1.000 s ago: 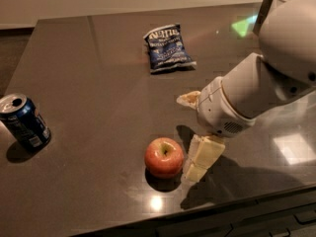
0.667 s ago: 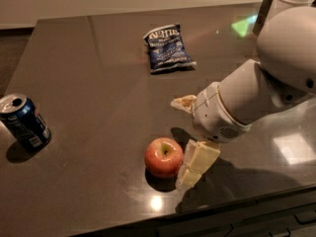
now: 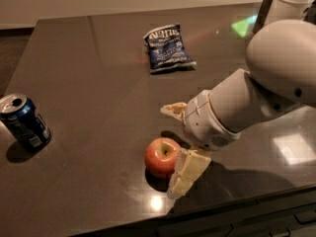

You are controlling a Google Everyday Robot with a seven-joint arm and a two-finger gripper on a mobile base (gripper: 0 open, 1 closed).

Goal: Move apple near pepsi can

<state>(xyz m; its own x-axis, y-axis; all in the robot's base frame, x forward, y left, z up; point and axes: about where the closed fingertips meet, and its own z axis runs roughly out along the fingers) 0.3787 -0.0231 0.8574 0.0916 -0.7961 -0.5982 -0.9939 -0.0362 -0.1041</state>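
- Apple (image 3: pixel 162 157), round and red-orange with a yellowish patch around its stem dimple, sits near the front edge of a dark, glossy table (image 3: pixel 98 73), well apart from the pepsi can.
- Gripper (image 3: pixel 171 150) is low at the apple's right side with its two fingers spread apart. The near finger (image 3: pixel 190 169), pale and blocky, rests against the fruit; the far finger (image 3: pixel 174 109) hangs clear beyond it.
- Pepsi can (image 3: pixel 24 122), a dark blue cylinder with a silver top, stands upright at the table's left edge. Its white label print cannot be read.
- Robot arm (image 3: pixel 247 98), smooth white and rounded, reaches in from the right above the tabletop.
- Blue chip bag (image 3: pixel 168 48), crinkled and lying flat, is farther back near the middle of the table. It carries white lettering across its top, but the words cannot be made out.
- White rounded container (image 3: pixel 296 4) stands at the far right corner, beside a green reflection (image 3: pixel 244 26) on the polished surface.
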